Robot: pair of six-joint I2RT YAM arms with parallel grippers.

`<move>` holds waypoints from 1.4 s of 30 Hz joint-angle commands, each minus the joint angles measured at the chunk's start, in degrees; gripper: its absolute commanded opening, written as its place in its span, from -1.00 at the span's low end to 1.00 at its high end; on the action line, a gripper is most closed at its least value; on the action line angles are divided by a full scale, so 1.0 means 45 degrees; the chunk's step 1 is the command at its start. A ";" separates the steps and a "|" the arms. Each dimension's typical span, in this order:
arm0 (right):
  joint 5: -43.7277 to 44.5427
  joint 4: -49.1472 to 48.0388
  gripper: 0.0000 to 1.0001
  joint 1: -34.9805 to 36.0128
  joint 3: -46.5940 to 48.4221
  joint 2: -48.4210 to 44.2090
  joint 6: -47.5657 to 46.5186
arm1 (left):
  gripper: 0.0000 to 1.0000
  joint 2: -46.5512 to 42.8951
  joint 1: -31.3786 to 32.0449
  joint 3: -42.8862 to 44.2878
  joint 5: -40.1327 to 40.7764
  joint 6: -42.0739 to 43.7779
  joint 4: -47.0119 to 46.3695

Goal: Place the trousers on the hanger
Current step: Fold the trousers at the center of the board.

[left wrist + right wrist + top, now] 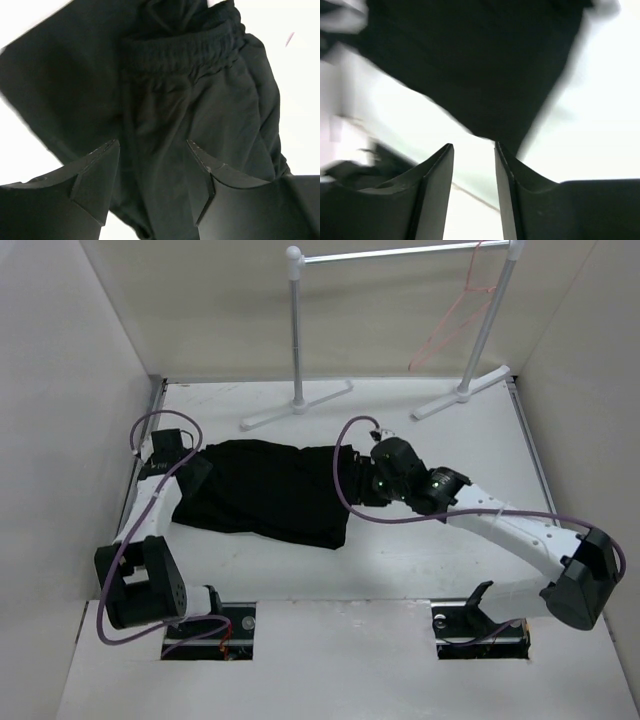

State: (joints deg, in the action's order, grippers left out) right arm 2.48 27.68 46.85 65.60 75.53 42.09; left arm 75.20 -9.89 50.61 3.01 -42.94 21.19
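Note:
The black trousers [265, 490] lie fairly flat on the white table, left of centre. The pink-orange hanger [455, 315] hangs from the rack's bar at the top right. My left gripper [197, 466] is at the trousers' left end. In the left wrist view it [152, 150] is open just over the fabric [200, 115], with the elastic waistband [185, 47] ahead. My right gripper [358, 468] is at the trousers' right end. In the right wrist view it [473, 146] is open and empty, with the trousers' edge [480, 65] just beyond the fingertips.
A white-and-silver garment rack [297, 340] stands at the back on T-shaped feet [296, 406], its bar [400, 252] across the top. White walls close in the left, right and back. Purple cables loop over both arms.

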 commanded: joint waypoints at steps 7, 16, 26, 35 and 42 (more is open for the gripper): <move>-0.0785 -0.1542 -0.02 -0.0401 -0.2000 -0.0319 0.0550 | -0.17 0.2467 -0.0136 0.0315 -0.0122 -0.0087 -0.1877; -0.1233 -0.2770 0.32 -0.0987 -0.3230 0.0538 0.0647 | -0.83 -0.0749 0.0332 0.1369 0.0659 -0.0672 -0.0337; -0.2952 -0.4431 0.23 -0.0988 -0.2879 0.2765 0.1096 | -0.81 -0.2961 -0.0779 -0.0111 0.2027 -0.0654 0.1366; -0.3032 -0.4726 -0.01 -0.0968 -0.3465 0.3002 0.1507 | -0.16 -0.1516 -0.0354 -0.0700 0.0995 -0.0497 -0.0661; -0.3012 -0.4726 0.10 -0.0968 -0.3797 0.2631 0.1507 | 0.00 0.0687 0.0254 -0.0466 -0.0064 -0.0400 -0.1682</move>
State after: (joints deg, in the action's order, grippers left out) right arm -10.52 9.23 42.17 49.28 89.93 48.40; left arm 74.11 -8.75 46.98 4.67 -45.45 15.97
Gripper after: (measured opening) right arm 0.546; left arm 0.517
